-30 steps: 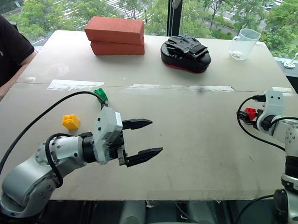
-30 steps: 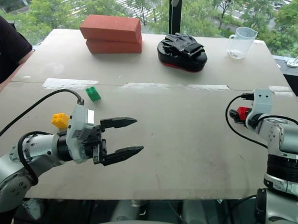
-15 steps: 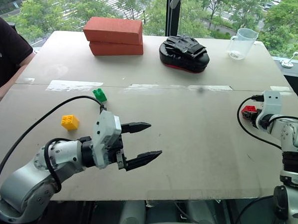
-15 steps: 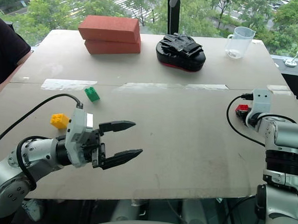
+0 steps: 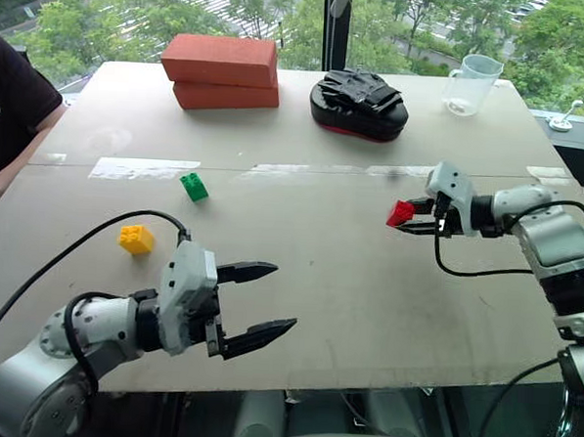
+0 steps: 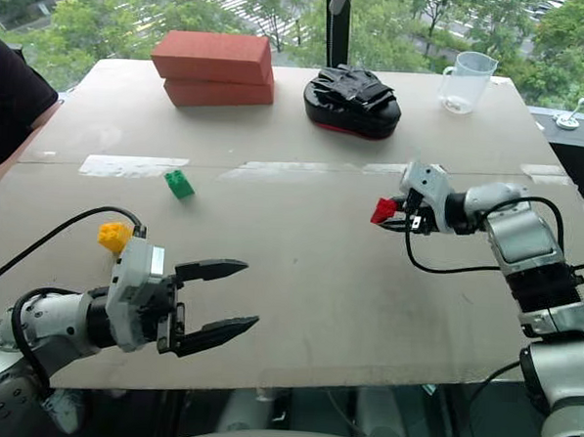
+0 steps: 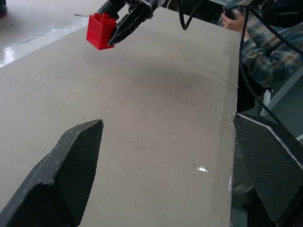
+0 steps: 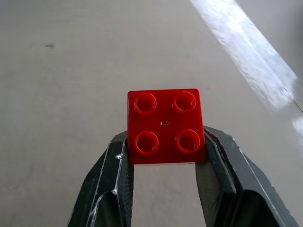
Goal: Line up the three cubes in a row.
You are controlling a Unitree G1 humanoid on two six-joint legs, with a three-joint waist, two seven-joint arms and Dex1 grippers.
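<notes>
The counter [image 5: 367, 281] spreads wide, and the right gripper [image 5: 410, 215], which a second ago sat at the frame's right edge, has swung in to centre-right, clamped shut on the red cube [image 5: 400, 213] held above the surface. Lower left, the left gripper [image 5: 258, 300] hangs wide open and empty. The green cube [image 5: 193, 186] and yellow cube [image 5: 136, 239] wait at left, so the red one looks bound for their row.

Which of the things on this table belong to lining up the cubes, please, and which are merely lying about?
Belong to the job:
red cube, held in the right gripper
green cube
yellow cube

Lying about:
two stacked red-orange bricks
black glove
clear measuring cup
</notes>
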